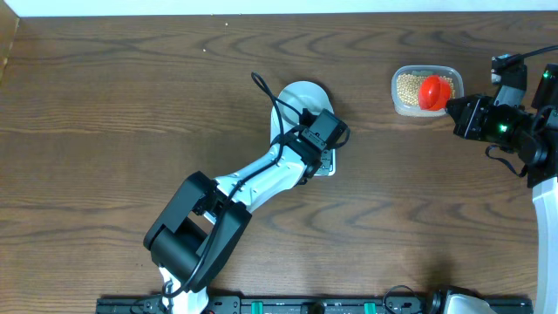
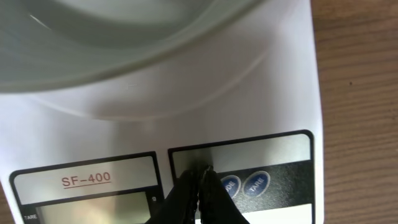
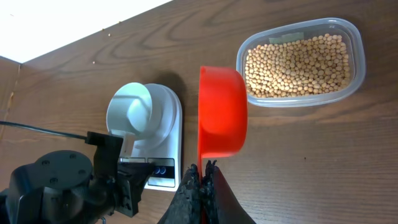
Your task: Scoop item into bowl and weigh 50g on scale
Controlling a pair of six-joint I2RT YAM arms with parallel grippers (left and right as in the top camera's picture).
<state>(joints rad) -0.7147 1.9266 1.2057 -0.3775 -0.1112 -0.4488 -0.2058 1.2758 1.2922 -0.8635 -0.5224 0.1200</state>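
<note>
Here, left tool (image 2: 200,180) closed by scale (image 2: 273,93) btns (image 2: 244,184); right tool (image 3: 202,177) grips scoop (image 3: 222,112).

Count at the bench: 1 scale (image 3: 166,134), 1 bowl (image 3: 129,113), 1 tub (image 3: 298,101) w/ many beans (image 3: 298,62), 1 red scoop (image 3: 222,112), 2 robot arms (image 1: 253,179) (image 1: 514,126).

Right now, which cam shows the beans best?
Right wrist: the beans fill the clear tub, unobstructed, individual grains visible. Overhead shows them small, with the red scoop covering part of the tub. Left wrist shows none, only the scale and bowl.
</note>
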